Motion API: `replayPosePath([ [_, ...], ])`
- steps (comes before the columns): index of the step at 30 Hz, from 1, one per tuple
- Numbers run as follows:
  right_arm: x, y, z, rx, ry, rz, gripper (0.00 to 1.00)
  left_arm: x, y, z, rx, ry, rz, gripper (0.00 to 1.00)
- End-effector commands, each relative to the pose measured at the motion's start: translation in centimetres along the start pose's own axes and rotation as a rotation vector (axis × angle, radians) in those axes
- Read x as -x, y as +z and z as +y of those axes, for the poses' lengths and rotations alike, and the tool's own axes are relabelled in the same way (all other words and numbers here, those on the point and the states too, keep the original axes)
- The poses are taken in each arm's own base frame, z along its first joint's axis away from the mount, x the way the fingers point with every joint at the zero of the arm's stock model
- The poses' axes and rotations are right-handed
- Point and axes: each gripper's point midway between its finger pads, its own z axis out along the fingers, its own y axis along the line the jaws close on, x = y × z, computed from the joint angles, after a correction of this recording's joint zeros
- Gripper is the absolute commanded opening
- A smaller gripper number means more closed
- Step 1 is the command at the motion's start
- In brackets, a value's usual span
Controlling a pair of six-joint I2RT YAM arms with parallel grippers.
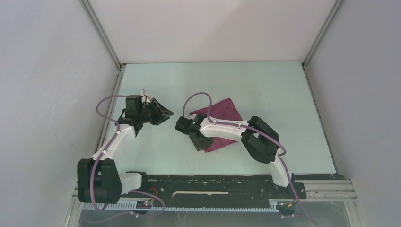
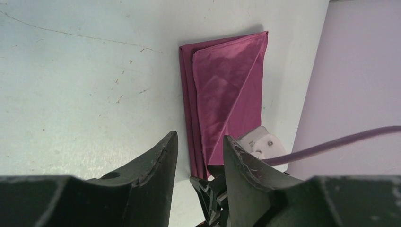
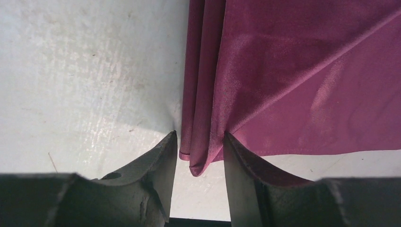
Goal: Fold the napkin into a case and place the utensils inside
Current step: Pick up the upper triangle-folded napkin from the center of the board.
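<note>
Napkin (image 3: 307,85) lay part-folded near the middle of the worktop (image 1: 265,94) | its long folded edge ran straight ahead from the right claw (image 3: 199,135), between its jaws; grip could not be told | left claw (image 2: 199,137) open, empty, well apart to the left.

Left arm (image 1: 118,139) and right arm (image 1: 224,130): white links, bulky black joints, a purple cable (image 2: 340,143) along each; left hand (image 2: 198,142) and right hand (image 3: 198,142) black.
</note>
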Motion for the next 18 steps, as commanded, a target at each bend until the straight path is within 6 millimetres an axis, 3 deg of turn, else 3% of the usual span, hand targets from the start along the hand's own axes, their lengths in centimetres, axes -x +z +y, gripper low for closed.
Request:
replayPosePath([
  [1, 0.8, 0.6, 0.3, -0.022, 0.028, -0.016, 0.48, 0.5, -1.1, -0.6, -0.034, 0.040, -0.031, 0.46],
  [9, 0.1, 2.0, 0.0, -0.019, 0.036, 0.015, 0.44, 0.4, -1.5, -0.4, -0.032, 0.038, -0.037, 0.47],
  [15, -0.7, 3.4, -0.9, -0.073, 0.023, 0.028, 0.26, 0.1, -1.7, -0.3, -0.037, 0.040, -0.035, 0.47],
  [18, 0.2, 2.8, -1.4, -0.075, 0.026, -0.002, 0.11, 0.0, -1.5, 0.0, -0.030, 0.039, -0.032, 0.48],
])
